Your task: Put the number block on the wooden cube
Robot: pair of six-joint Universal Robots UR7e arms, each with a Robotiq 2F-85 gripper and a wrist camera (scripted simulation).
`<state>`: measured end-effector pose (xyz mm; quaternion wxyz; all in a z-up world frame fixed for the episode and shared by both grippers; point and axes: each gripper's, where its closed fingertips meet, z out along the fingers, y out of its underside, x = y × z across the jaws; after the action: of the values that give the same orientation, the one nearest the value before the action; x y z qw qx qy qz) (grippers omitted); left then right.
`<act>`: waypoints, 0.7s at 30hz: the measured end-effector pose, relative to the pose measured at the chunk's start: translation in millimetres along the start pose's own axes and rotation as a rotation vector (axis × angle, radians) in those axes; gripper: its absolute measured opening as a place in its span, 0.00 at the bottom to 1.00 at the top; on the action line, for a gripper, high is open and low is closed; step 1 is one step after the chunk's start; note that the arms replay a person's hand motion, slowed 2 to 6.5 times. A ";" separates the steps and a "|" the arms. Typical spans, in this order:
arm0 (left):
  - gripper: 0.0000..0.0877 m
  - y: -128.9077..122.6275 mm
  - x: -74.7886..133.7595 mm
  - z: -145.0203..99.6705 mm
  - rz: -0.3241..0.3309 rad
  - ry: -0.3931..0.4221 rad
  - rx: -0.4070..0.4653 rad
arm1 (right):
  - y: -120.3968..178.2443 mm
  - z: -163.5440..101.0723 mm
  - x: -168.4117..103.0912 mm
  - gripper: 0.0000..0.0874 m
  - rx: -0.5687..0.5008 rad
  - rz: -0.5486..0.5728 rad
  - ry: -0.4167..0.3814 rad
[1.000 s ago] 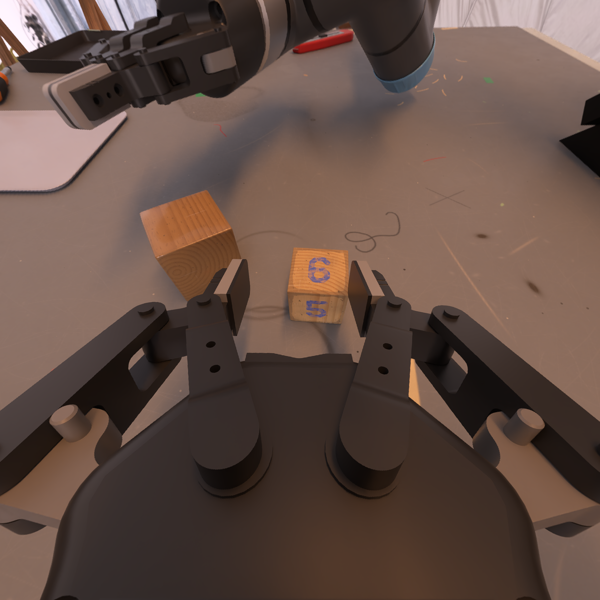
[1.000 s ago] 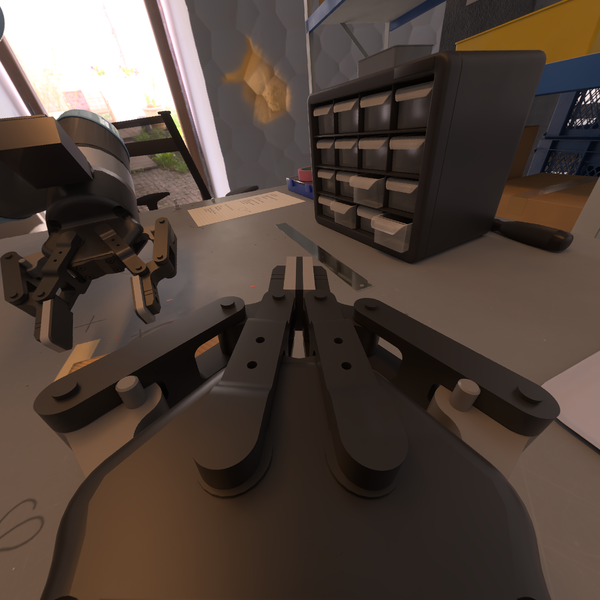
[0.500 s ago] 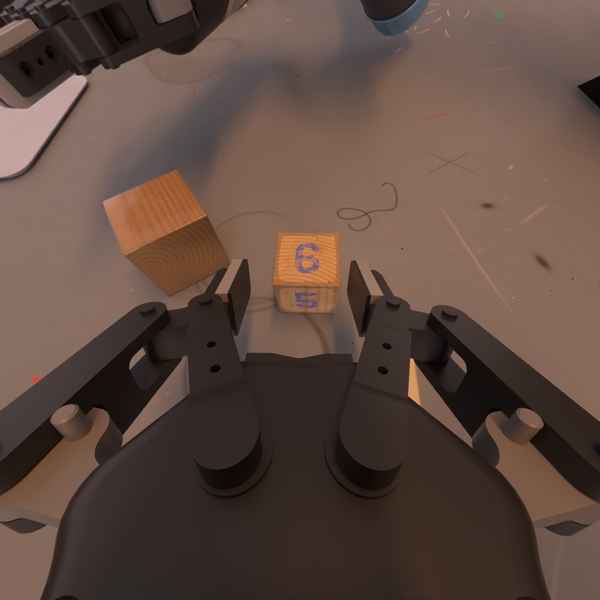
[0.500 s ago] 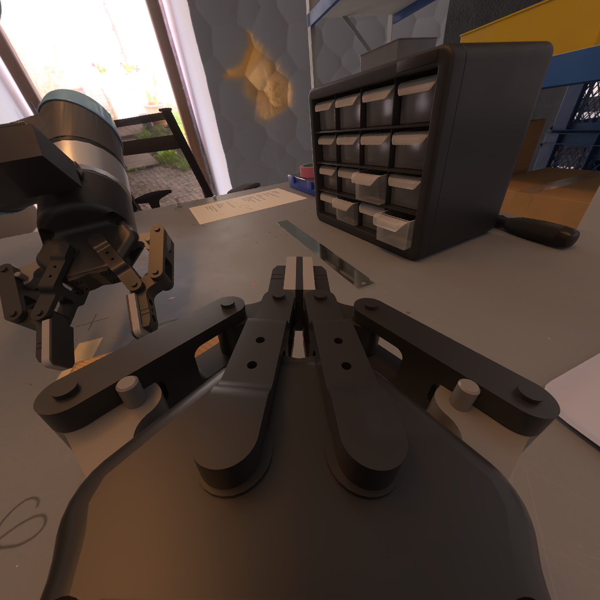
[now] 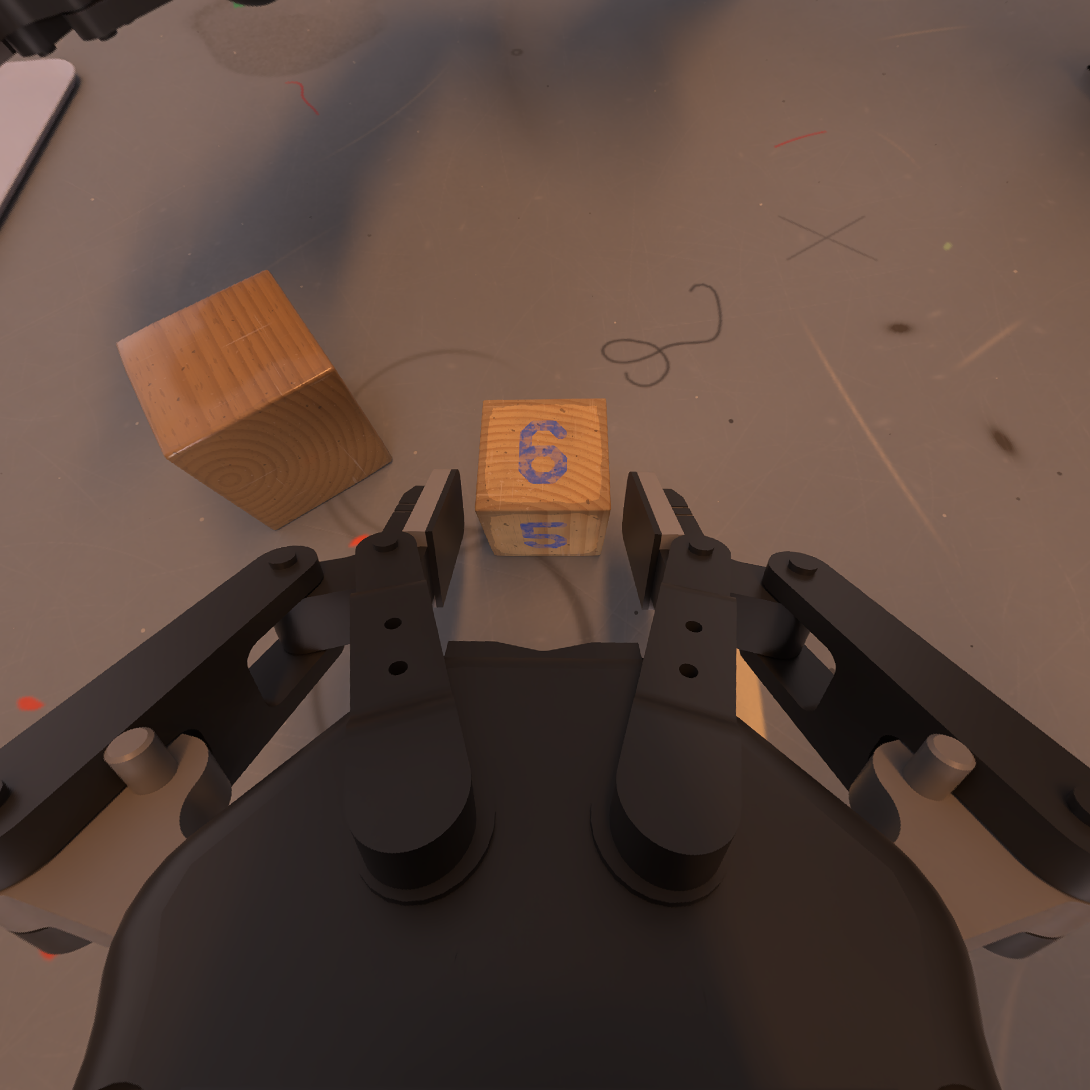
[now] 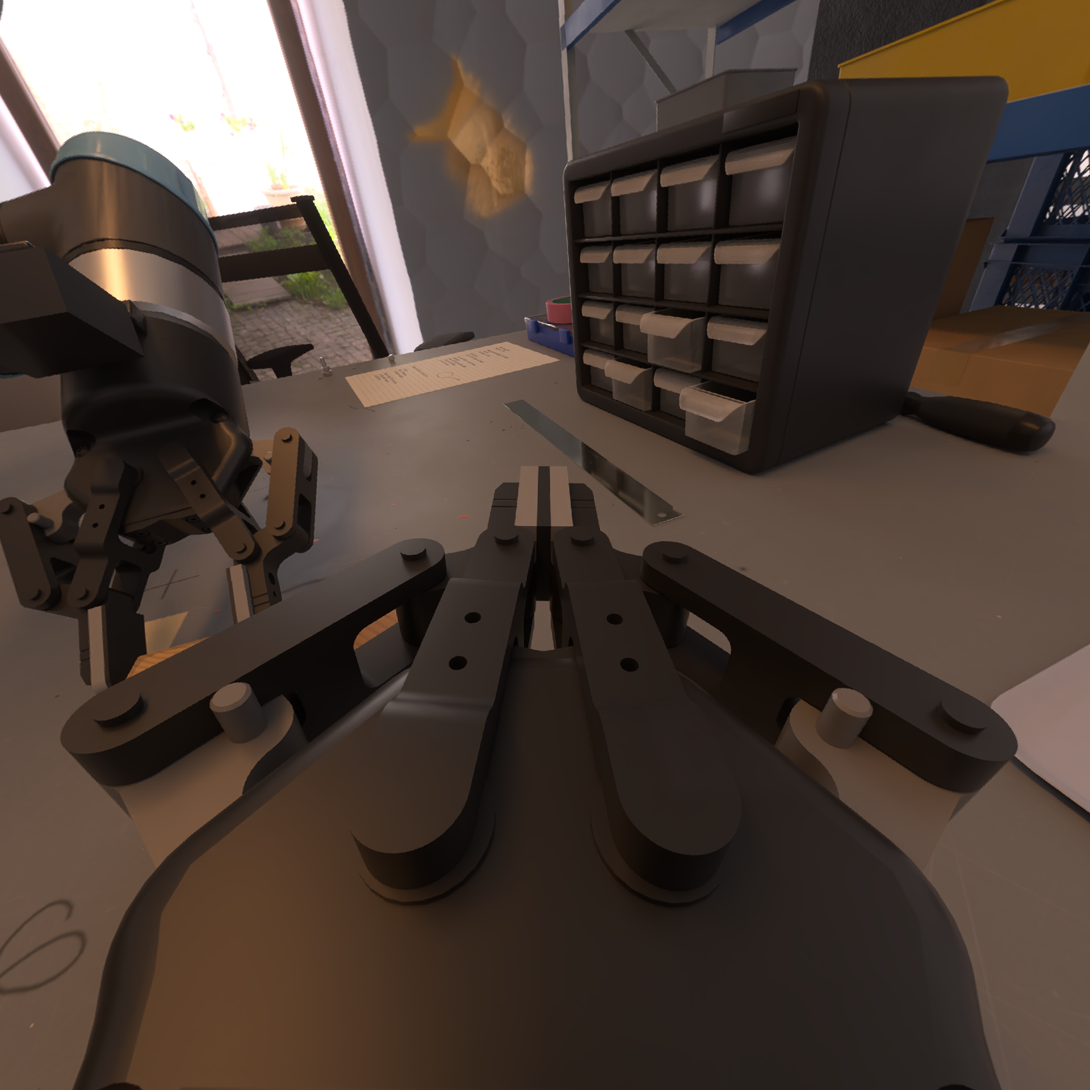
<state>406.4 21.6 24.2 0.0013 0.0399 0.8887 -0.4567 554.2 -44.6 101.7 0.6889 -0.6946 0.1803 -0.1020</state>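
A small wooden number block (image 5: 542,472) with blue digits stands on the grey table, centred just ahead of my open left gripper (image 5: 542,519). Its two pads flank the block's near end without touching it. A larger plain wooden cube (image 5: 248,395) stands on the table to the block's left, turned at an angle. My right gripper (image 6: 542,495) is shut and empty, held above the table. The left gripper (image 6: 171,613) also shows at the left of the right wrist view, open and pointing down over a sliver of wood (image 6: 159,655).
A white pad (image 5: 29,118) lies at the far left. In the right wrist view a black drawer cabinet (image 6: 767,277) stands at the back right, with a metal ruler (image 6: 590,460), a paper sheet (image 6: 448,371) and a black-handled tool (image 6: 979,419) near it.
My left gripper has come down and forward over the number block, which now sits between its open pads. The right gripper has stayed shut and has barely moved.
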 end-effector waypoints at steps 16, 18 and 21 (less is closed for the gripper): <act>0.45 1.4 0.3 1.6 0.009 -0.002 -0.016 | 0.0 -0.1 0.4 0.00 0.000 0.001 0.002; 0.45 1.5 0.0 1.4 0.007 -0.001 -0.016 | 0.0 -0.1 0.4 0.00 0.001 0.001 0.002; 0.45 1.5 0.5 1.3 0.005 0.005 -0.015 | -0.2 -0.3 0.4 0.00 0.002 0.000 0.002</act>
<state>405.9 21.4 22.2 0.0004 0.0435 0.8920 -0.4500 554.4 -45.0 101.9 0.6895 -0.6937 0.1811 -0.1027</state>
